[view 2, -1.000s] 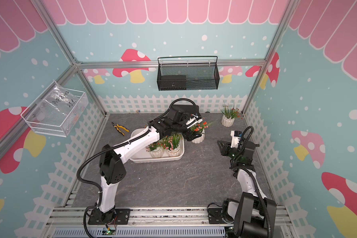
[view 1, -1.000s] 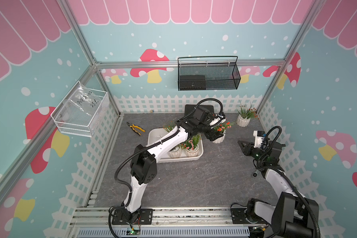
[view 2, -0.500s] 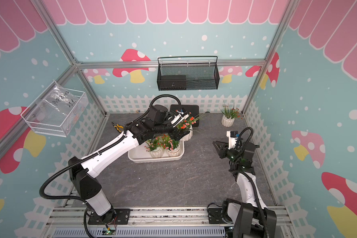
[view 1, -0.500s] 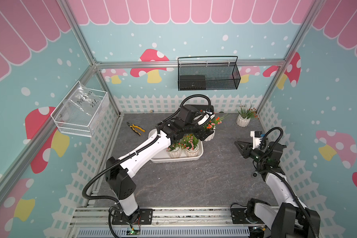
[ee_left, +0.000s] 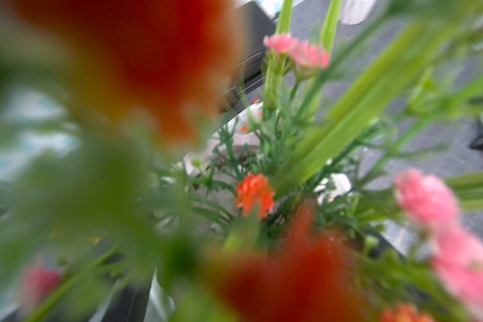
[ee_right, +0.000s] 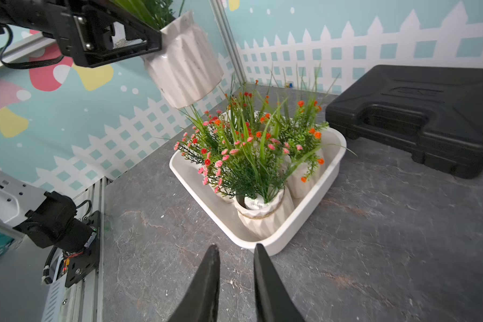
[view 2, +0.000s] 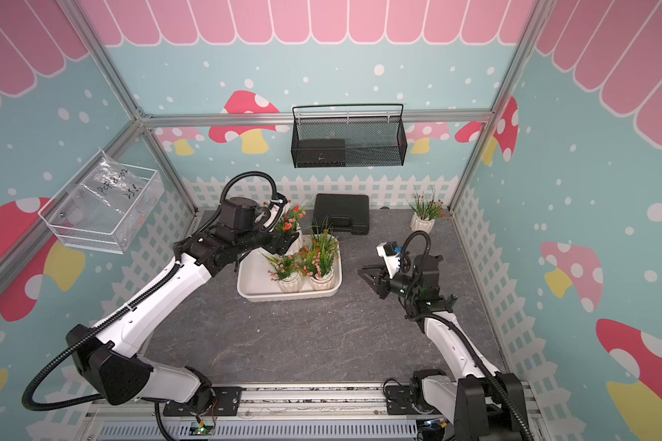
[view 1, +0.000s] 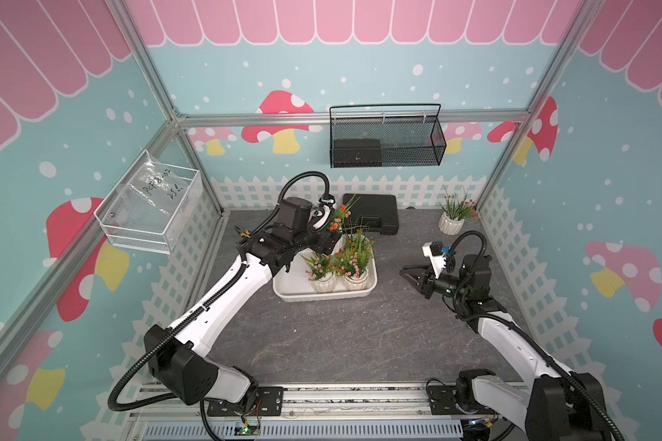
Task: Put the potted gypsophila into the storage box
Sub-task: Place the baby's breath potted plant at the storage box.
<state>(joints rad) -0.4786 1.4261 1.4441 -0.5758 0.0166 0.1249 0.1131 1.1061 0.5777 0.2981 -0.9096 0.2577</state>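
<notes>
- I see left gripper (ee_right: 154, 41) clamping a tilted potted gypsophila (ee_right: 184, 69) above the storage box (ee_right: 304, 223) — boxed sprigs (ee_right: 248, 156) crowd beneath.
- Right gripper (ee_right: 236, 253): fingers narrow, empty, near box.
- Black case (ee_right: 416, 120) sits behind.

Mid-table: storage box (view 1: 323, 297). Inside it, toward its 3 o'clock half, grouped pots (view 1: 356, 282). Aloft above box's 12 o'clock side, held pot (ee_right: 183, 69) — in left gripper (view 1: 323, 242). At 1 o'clock, hard case (view 1: 375, 214) on table (view 1: 322, 343), near, not touching. At 2 o'clock, lone pot (view 1: 451, 223), well apart, by far corner. At 3 o'clock, right gripper (view 1: 407, 274), beside box. On back wall (view 1: 245, 68) at 12, mesh basket (view 1: 386, 141) — clear bin (view 1: 150, 214) on side wall (view 1: 54, 133) at 10.
</notes>
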